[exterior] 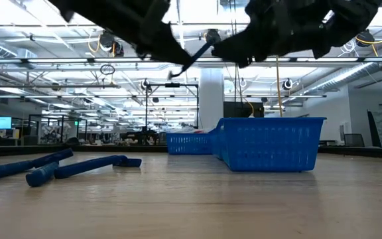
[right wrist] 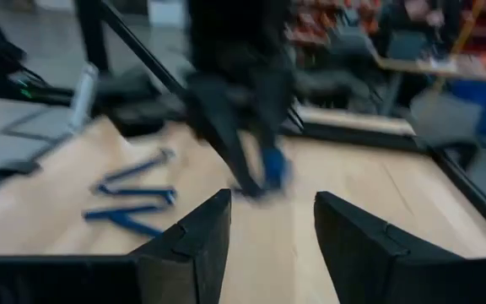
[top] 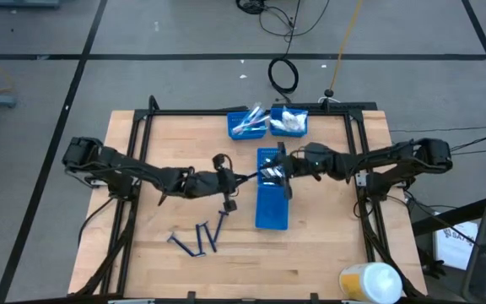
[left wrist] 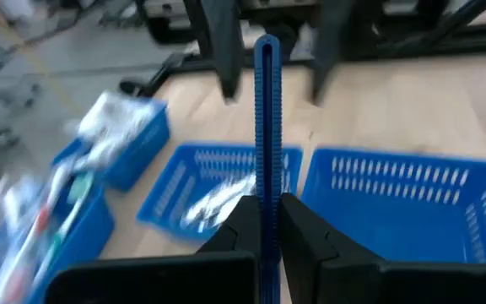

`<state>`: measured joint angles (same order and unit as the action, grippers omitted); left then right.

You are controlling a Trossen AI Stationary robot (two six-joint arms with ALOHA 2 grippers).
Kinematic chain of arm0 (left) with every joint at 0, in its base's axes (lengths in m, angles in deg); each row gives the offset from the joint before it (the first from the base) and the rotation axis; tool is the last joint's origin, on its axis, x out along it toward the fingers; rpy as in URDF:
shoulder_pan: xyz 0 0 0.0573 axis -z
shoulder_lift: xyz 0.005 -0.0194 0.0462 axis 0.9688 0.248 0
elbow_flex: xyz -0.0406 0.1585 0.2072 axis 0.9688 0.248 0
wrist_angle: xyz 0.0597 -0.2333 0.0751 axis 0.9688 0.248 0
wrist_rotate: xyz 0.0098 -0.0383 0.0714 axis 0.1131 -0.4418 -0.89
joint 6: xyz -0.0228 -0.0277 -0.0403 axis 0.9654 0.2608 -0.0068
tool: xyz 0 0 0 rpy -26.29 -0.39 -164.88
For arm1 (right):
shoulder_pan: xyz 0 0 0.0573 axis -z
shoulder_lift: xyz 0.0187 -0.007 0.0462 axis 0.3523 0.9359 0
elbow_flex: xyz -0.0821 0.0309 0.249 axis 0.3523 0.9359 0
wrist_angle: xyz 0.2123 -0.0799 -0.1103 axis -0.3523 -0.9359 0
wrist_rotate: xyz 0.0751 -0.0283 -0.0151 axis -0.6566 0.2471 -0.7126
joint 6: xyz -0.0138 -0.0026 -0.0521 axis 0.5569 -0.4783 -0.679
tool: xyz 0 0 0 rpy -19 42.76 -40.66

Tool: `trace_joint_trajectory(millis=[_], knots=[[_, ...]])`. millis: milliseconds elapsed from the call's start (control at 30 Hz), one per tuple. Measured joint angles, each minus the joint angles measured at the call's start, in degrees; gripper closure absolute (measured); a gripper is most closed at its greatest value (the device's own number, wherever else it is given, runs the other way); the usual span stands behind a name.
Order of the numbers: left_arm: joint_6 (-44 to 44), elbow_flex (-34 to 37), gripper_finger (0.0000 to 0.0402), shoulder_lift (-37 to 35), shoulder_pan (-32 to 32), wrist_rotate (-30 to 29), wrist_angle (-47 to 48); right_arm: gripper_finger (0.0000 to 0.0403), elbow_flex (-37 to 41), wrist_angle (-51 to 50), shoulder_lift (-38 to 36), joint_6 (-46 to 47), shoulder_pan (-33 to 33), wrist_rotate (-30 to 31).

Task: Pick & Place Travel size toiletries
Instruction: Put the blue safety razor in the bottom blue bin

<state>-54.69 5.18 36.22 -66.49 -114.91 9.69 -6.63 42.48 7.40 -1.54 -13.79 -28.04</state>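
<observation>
We see the left gripper [left wrist: 265,221] clamped tight on a dark blue T-shaped plastic razor [left wrist: 267,127], holding it in the air beside the long blue plastic mesh bin [top: 272,196] at mid-table. The right gripper [right wrist: 272,228] hovers over that bin, fingers apart and empty. More dark blue razors [top: 197,240] lie on the wooden table [top: 327,236].

Two dark, jointed arms with black cabling, each ending in blunt black wedge-shaped jaws.
</observation>
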Motion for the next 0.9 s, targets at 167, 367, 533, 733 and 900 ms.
trace_joint_trajectory(millis=[167, 367, 533, 733, 900], knots=[[-2.9, 0.0, 0.0390, 2.5, -2.6, 8.5, -7.6, 0.0231, 0.0, 5.2, 1.5, 1.4, -3.5, 4.8], [-3.1, -0.1, 0.0390, 3.9, -3.6, 10.7, -10.0, 0.0226, 0.0, 4.9, 1.5, 2.0, -4.1, 6.0], [-3.6, -0.1, 0.0389, 3.9, -3.6, 10.7, -10.7, 0.0263, 0.0, 3.8, 1.5, 2.8, -4.1, 5.9], [-3.5, -0.1, 0.0382, 3.9, -3.4, 10.7, -11.7, 0.0356, 0.0, 4.0, 1.5, 1.3, -4.1, 5.7], [-3.0, -0.1, 0.0395, 3.9, -3.3, 10.8, -11.7, 0.0380, 0.0, 4.1, 1.5, -1.2, -4.7, 4.4]])
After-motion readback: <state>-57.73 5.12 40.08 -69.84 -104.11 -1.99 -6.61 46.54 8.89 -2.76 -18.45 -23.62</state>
